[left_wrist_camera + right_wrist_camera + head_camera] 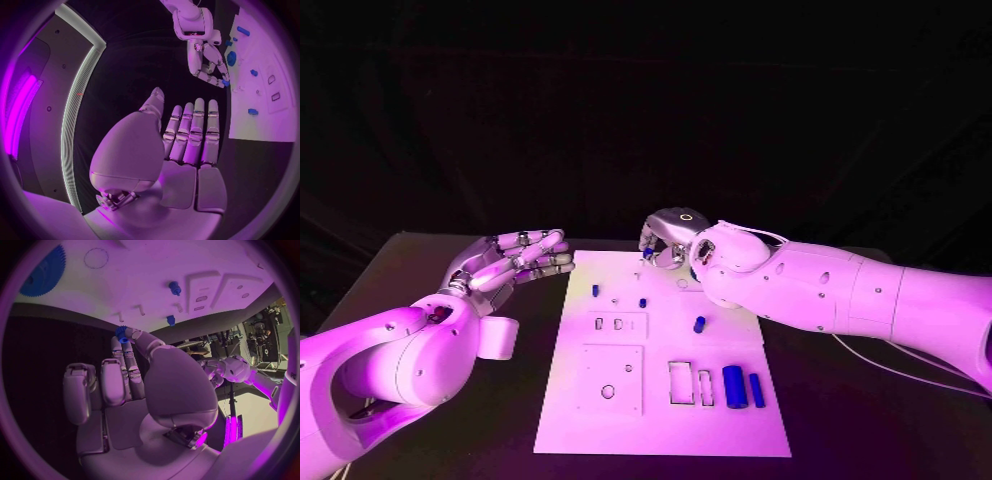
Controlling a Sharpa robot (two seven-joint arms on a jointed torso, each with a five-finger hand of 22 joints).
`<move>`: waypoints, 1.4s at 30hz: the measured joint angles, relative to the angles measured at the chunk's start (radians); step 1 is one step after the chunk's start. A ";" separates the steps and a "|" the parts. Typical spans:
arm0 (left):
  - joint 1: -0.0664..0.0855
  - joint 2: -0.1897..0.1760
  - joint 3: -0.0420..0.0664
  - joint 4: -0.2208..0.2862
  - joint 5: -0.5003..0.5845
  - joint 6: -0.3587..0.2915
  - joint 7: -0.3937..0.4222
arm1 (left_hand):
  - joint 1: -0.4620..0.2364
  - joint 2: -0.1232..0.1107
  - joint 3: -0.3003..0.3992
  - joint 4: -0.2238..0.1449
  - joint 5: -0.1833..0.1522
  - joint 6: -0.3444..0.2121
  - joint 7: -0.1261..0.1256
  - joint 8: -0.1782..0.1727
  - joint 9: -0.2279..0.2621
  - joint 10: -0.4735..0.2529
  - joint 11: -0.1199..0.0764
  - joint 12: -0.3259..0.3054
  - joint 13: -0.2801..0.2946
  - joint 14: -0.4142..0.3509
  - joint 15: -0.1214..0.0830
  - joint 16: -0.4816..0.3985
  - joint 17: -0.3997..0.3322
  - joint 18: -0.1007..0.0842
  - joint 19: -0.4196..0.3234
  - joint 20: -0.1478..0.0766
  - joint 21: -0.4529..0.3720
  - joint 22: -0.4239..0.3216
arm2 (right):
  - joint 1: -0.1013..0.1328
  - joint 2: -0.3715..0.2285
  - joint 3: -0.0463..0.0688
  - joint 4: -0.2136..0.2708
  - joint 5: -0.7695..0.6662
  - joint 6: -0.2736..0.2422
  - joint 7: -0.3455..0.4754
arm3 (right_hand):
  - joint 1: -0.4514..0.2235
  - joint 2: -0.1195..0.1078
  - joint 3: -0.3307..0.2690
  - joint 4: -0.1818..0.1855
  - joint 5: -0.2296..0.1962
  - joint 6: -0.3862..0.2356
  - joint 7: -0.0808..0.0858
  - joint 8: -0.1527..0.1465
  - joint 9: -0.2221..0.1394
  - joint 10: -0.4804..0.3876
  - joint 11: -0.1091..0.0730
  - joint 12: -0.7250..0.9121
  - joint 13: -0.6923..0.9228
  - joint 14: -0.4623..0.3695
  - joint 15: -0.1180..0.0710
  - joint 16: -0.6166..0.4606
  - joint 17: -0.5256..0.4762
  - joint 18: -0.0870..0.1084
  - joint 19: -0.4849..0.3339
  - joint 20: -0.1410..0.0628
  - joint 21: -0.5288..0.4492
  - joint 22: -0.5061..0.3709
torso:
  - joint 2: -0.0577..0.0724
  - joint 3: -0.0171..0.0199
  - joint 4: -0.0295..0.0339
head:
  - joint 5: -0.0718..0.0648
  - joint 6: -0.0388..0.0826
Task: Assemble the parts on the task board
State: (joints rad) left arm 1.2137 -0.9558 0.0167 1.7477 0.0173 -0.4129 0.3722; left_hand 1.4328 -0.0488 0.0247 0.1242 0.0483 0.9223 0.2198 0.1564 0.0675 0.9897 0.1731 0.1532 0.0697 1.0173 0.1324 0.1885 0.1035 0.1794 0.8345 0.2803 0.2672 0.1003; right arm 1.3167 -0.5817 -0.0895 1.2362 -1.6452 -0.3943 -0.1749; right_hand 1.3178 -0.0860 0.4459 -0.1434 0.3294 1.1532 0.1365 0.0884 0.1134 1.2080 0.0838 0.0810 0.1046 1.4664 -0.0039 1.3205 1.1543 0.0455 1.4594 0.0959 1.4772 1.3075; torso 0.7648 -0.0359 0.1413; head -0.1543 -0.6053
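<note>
At the left, the silver left hand hovers just off the edge of the white rectangular task board, fingers straight and apart, holding nothing. On the black desk, the board carries blue cylindrical parts near its front. At its far edge the silver right hand pinches a small blue toothed gear at its fingertips — the gear probably needs lowering squarely over a peg, slowly, without tilting.

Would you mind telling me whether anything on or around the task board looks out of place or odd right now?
Nothing stands out. The task board lies flat and square on the table, with blue parts lying tidily on it. The right hand pinches a small blue gear at the board's far edge; the left hand hovers beside the board, holding nothing.
</note>
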 measured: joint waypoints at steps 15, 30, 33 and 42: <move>0.000 0.001 0.000 0.006 0.000 0.001 -0.002 | 0.000 0.000 0.000 0.000 0.000 0.000 0.000 0.000 0.000 0.000 0.000 0.000 0.000 0.000 0.000 0.000 0.000 0.000 0.000 0.000 0.000 0.000 | -0.008 0.050 -0.001 -0.074 0.011 -0.013 -0.001 | 0.000 0.000 0.003 0.003 -0.001 0.000 0.000 0.000 0.000 0.000 0.000 -0.004 0.000 0.000 0.000 0.000 0.001 0.000 0.000 0.000 0.000 0.000 | 0.003 -0.0006 0.0024 | 0.003 -0.002; 0.000 0.001 0.000 0.008 0.000 0.002 -0.003 | 0.000 0.000 0.000 0.000 0.000 0.000 0.000 0.000 0.000 0.000 0.000 -0.006 -0.001 0.000 0.000 -0.004 0.000 0.000 0.000 0.000 0.000 -0.001 | -0.019 0.062 -0.003 -0.094 0.034 0.013 0.008 | 0.000 0.000 0.003 0.004 -0.007 0.000 0.000 0.000 0.001 0.000 0.000 -0.004 0.000 0.000 0.000 0.000 0.001 0.000 0.000 0.000 0.000 0.001 | 0.003 -0.0012 0.0024 | 0.007 -0.008; 0.000 0.002 0.000 0.008 0.000 0.002 -0.003 | 0.000 0.000 0.000 0.000 0.000 0.000 0.000 0.000 0.000 0.000 0.000 -0.006 -0.001 0.000 0.000 -0.004 0.000 0.000 0.000 0.000 0.000 -0.001 | -0.020 0.066 -0.003 -0.101 0.038 0.016 0.010 | 0.000 0.000 0.003 0.004 -0.009 0.000 0.000 0.000 0.001 0.000 0.000 -0.004 0.001 0.000 0.000 0.000 0.000 0.000 0.000 0.000 0.000 0.000 | 0.003 -0.0012 0.0028 | 0.006 -0.008; 0.000 0.003 0.000 0.007 0.000 0.004 -0.006 | 0.000 0.000 -0.003 -0.003 0.000 0.000 0.000 -0.004 0.000 -0.004 0.004 -0.006 -0.001 0.000 0.000 -0.004 0.000 0.000 0.000 0.000 0.000 -0.001 | -0.022 0.083 -0.002 -0.124 0.044 0.016 0.015 | -0.003 -0.003 0.007 0.007 -0.012 0.000 0.000 -0.004 0.001 0.000 0.000 -0.006 0.001 0.000 0.000 0.000 -0.002 0.000 0.000 0.000 0.000 0.000 | 0.003 -0.0023 0.0046 | 0.006 -0.008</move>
State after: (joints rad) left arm 1.2138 -0.9529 0.0168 1.7548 0.0172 -0.4086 0.3665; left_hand 1.4328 -0.0488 0.0219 0.1214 0.0483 0.9223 0.2198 0.1527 0.0676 0.9861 0.1766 0.1473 0.0689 1.0173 0.1324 0.1849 0.1034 0.1793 0.8345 0.2803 0.2672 0.0992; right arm 1.2948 -0.4987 -0.0912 1.1124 -1.6016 -0.3787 -0.1597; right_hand 1.3147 -0.0892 0.4524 -0.1361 0.3172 1.1532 0.1365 0.0845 0.1142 1.2079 0.0837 0.0747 0.1051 1.4664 -0.0039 1.3206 1.1527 0.0456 1.4593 0.0960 1.4772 1.3079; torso 0.7679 -0.0382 0.1459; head -0.1483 -0.6129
